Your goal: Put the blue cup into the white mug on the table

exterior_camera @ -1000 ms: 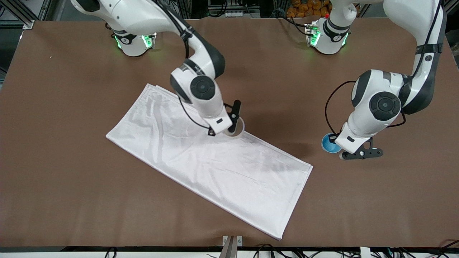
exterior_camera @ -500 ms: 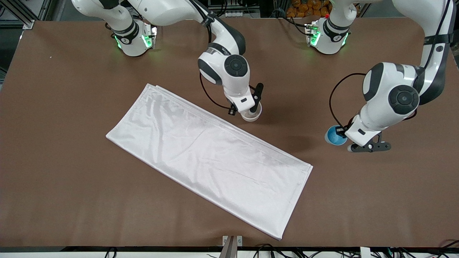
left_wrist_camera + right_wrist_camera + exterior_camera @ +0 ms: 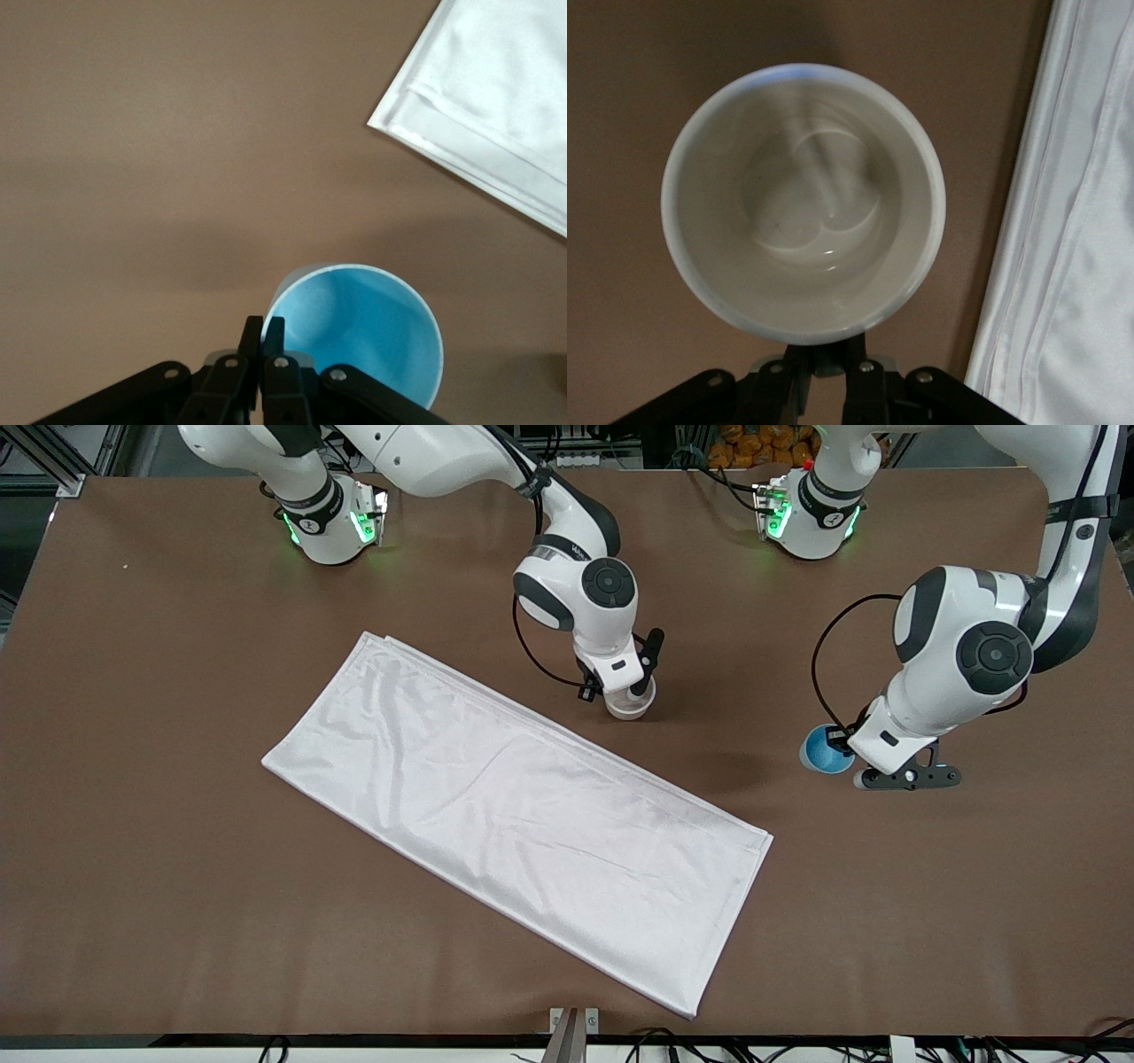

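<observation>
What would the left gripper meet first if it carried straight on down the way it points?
Likely the bare table: the left gripper, shut on the blue cup, points down at brown tabletop, though height is unclear.

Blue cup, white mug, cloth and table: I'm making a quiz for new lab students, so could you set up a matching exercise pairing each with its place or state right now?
Things:
1. blue cup
2. white mug
3. white cloth
4. table

Descriptions:
A. spread flat, gripped by nothing
B. rim pinched by the left gripper, toward the left arm's end of the table
C. brown surface under everything
D. held at its rim by the right gripper, just beside the cloth's edge

Pairs: 1-B, 2-D, 3-A, 4-C
</observation>
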You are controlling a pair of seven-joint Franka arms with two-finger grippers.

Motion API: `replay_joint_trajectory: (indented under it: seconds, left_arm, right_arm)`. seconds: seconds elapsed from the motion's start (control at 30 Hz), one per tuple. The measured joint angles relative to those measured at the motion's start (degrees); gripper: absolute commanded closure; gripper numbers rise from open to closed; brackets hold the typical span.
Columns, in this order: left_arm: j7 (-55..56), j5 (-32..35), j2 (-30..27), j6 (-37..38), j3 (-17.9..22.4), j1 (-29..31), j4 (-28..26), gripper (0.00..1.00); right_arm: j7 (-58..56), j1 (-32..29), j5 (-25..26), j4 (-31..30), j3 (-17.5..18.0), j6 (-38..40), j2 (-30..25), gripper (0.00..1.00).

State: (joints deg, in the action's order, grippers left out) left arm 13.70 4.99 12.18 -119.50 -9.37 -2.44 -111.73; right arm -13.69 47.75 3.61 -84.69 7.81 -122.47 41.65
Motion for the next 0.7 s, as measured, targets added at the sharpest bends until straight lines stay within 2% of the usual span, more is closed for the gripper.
replay_joint_trajectory:
  seconds: [0.07,0.1,0.13,0.4,0.7]
  left_arm:
    - [0.0,0.0,0.0,0.3,0.0,0.0,0.0,1.00]
    - [0.0,0.0,0.0,0.4,0.0,0.0,0.0,1.00]
    - [0.0,0.0,0.0,0.5,0.0,0.0,0.0,1.00]
    - [0.0,-0.4,-0.1,0.7,0.0,0.0,0.0,1.00]
    - [1.0,-4.2,-0.8,1.7,-1.3,0.0,0.0,1.00]
  right_arm:
    - [0.5,0.0,0.0,0.0,-0.1,-0.1,0.1,0.41]
    - [0.9,0.0,0.0,0.0,-0.2,-0.2,0.2,0.11]
    - [1.5,0.0,0.0,0.0,-0.2,-0.3,0.2,0.00]
    - [5.3,0.0,0.0,0.2,-0.2,-0.7,0.3,0.00]
    - [5.6,0.0,0.0,0.8,-0.1,0.4,-0.3,0.00]
